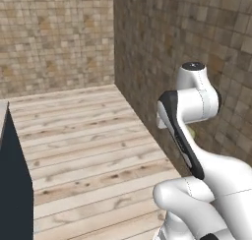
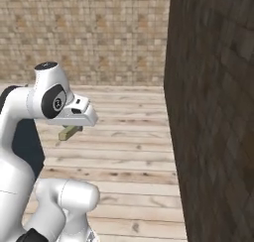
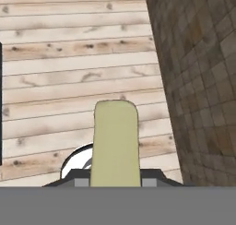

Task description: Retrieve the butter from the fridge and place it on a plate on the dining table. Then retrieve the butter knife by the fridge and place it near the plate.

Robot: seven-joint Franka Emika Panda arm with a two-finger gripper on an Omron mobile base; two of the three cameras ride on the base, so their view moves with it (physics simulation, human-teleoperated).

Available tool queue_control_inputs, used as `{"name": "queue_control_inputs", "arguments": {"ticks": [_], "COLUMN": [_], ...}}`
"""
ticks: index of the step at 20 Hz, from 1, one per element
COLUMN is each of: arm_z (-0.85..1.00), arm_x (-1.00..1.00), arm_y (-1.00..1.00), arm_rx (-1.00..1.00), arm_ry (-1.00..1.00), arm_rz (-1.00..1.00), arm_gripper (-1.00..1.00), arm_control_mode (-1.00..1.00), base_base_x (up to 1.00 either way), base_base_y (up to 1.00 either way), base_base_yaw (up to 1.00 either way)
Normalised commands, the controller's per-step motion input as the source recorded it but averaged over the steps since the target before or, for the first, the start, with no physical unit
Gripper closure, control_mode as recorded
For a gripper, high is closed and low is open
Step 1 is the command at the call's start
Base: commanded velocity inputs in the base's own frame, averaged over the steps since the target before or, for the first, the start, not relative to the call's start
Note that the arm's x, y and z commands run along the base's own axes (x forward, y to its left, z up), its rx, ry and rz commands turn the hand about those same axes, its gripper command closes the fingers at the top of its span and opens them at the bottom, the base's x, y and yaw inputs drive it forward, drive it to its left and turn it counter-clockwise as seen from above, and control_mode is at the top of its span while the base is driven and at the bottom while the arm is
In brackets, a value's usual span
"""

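One stick of butter is sitting in the claw, pale yellow-green, sticking out forward along the hand view with its rounded far end pointing over the floor. Claw is closing on the butter from both sides, dark tips just peeking at each side of its base. From the right base view the butter is poking out below the white hand, held up in the air, well above the wooden floor. In the left base view only a small pale sliver of it is showing behind the arm's dark-striped link.

Around it: light plank floor with knots and dark specks is running under everything. Brown tiled wall is standing close on the right side of the hand, nearly beside the butter. Lighter tan tiled wall is closing off the far end of the room. Dark blue block is cutting in at the left edge of the left base view.

No readable writing or labels anywhere.
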Motion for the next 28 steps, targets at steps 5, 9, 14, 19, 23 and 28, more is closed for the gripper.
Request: {"name": "queue_control_inputs", "arguments": {"ticks": [5, 9, 14, 19, 23, 28], "arm_z": [0.0, 0.0, 0.0, 0.0, 0.0, 0.0], "arm_x": [0.0, 0.0, 0.0, 0.0, 0.0, 0.0], "arm_y": [0.0, 0.0, 0.0, 0.0, 0.0, 0.0], "arm_rx": [0.0, 0.0, 0.0, 0.0, 0.0, 0.0], "arm_ry": [0.0, 0.0, 0.0, 0.0, 0.0, 0.0], "arm_rz": [0.0, 0.0, 0.0, 0.0, 0.0, 0.0], "arm_gripper": [1.0, 1.0, 1.0, 1.0, 1.0, 1.0], "arm_control_mode": [1.0, 1.0, 1.0, 1.0, 1.0, 1.0], "base_base_x": [1.0, 1.0, 1.0, 1.0, 1.0, 1.0], "base_base_y": [-0.12, 0.01, 0.12, 0.01, 0.08, 0.01], "base_base_yaw": [0.2, 0.19, 0.19, 0.19, 0.2, 0.3]}}
